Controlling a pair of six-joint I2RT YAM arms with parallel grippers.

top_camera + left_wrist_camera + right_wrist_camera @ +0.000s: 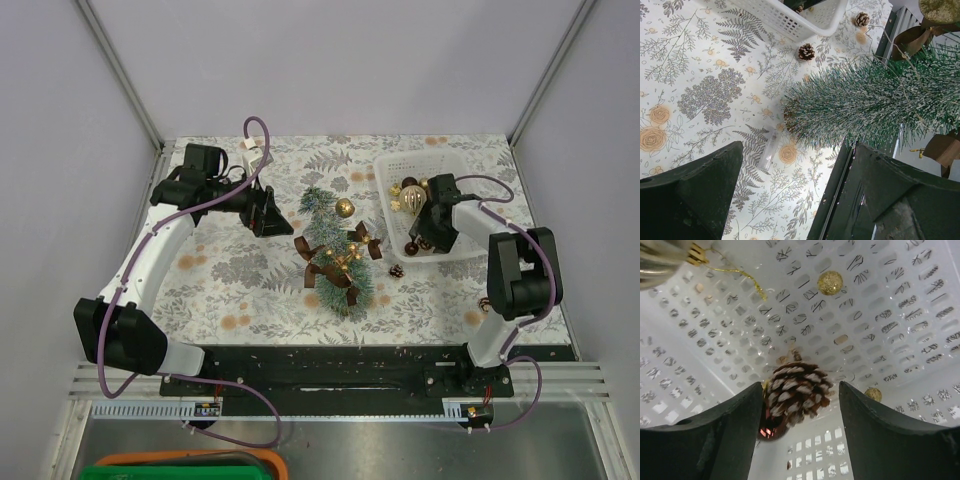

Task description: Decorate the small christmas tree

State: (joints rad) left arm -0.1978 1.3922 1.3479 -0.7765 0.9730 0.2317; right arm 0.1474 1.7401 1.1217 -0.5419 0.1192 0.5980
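Observation:
The small christmas tree (335, 255), frosted green, is in the middle of the floral cloth. It carries brown bows (310, 247) and a gold bauble (344, 207). In the left wrist view its bristles (865, 100) fill the right side. My left gripper (268, 212) hovers just left of the tree top, open and empty (799, 147). My right gripper (425, 235) reaches down into the white basket (388, 165). Its jaws stand open around a frosted pine cone (797, 390), with a gap on the cone's right side. A dark red bauble (771, 427) lies under the cone.
The basket also holds a gold glitter ball (830, 282), a smaller one (872, 393) and a ribbed pale bauble (660, 260). Loose pine cones (396, 271) (484, 304) lie on the cloth near the basket. A small clear tube (769, 150) lies by the tree tip.

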